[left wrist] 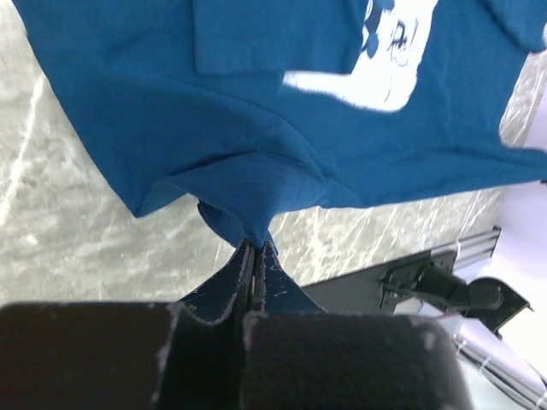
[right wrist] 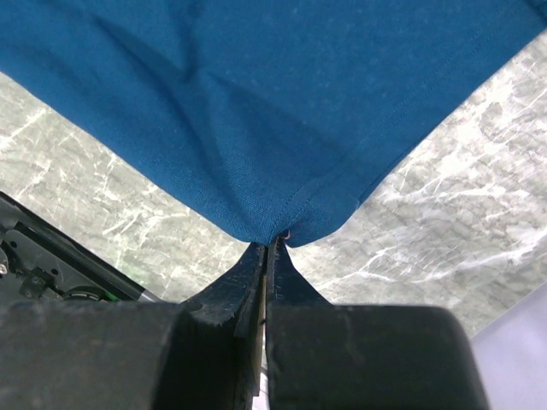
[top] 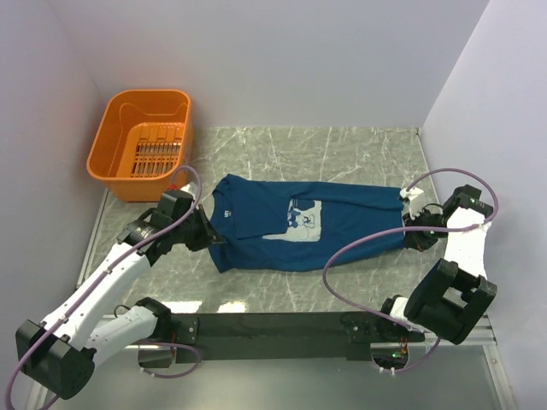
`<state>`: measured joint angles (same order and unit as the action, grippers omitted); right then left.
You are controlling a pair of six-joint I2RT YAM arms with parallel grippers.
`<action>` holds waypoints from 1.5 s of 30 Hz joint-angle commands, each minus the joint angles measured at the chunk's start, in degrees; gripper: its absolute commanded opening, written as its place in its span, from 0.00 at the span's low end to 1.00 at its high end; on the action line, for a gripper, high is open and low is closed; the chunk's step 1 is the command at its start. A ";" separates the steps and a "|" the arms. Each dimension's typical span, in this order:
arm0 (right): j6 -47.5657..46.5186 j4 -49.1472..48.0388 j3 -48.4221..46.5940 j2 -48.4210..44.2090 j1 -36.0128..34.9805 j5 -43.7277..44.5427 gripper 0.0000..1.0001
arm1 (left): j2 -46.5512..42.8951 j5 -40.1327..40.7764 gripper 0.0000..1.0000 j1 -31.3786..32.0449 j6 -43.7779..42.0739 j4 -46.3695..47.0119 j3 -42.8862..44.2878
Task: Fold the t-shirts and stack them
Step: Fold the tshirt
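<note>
Status: early, only the far long side folded in. There's one t-shirt (top: 299,229) in play, dark blue, lying across the middle of the marble surface (top: 342,149) with its near long side lifted, collar to the left and hem to the right. The pale chest print (top: 303,224) shows, so the front is up and partly covered by the folded far side.

Left jaws: fully closed, pinching a bunched bit of fabric at the shirt's left end, by the shoulder or sleeve, can't tell which. In the left wrist view the cloth tents up into the tips.

Right jaws: fully closed too, on a hem corner at the shirt's right end, with the stitched edge right at the tips. So I hold the shirt at both ends, lengthwise.

The left wrist view also shows a flap lying over the front just beside the print. It could be a sleeve tucked in, but I can't tell.

Left to do, as I judge it: fold the near long side in, then fold end to end into a compact packet, then set it down. Stacking hasn't begun, and I see no folded pile.

The orange basket (top: 141,145) sits at the far left, apart from the shirt.
</note>
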<state>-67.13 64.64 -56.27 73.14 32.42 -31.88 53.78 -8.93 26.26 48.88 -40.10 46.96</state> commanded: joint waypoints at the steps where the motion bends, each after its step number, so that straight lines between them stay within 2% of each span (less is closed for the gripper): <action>1: -0.28 -0.30 -1.83 -0.99 0.53 -1.87 0.00 | -0.34 -3.03 0.00 -0.25 -0.28 1.25 0.76; 5: 1.13 -1.80 -1.39 -0.90 0.53 -2.22 0.00 | -0.60 -3.72 0.00 -0.42 2.79 2.12 3.13; 10: 0.95 -2.24 -0.86 -1.16 0.53 -2.49 0.00 | -2.19 -8.82 0.00 -0.51 9.73 5.90 4.19; 15: 1.21 -2.41 -0.86 -0.81 0.45 -2.93 0.00 | -2.01 -8.83 0.00 -0.86 13.25 4.24 7.09; 21: 1.92 -3.20 -1.21 -0.72 0.53 -2.66 0.00 | 1.32 -5.23 0.00 -1.74 7.82 -1.20 13.06; 26: 2.62 -4.26 -1.56 -0.90 0.71 -1.00 0.00 | 5.71 -5.75 0.00 -3.41 3.15 -3.40 17.28; 35: 3.67 -5.66 -1.82 -1.60 3.69 -2.75 0.00 | 5.37 -5.93 0.00 -6.83 -1.95 -6.48 14.21; 45: 4.82 -6.37 -1.39 -1.42 4.49 -3.89 0.00 | 7.22 -5.84 0.00 -9.03 -5.11 -7.45 17.29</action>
<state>-62.67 59.55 -56.27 73.10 36.42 -34.13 60.69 -15.05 17.54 46.17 -47.90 61.45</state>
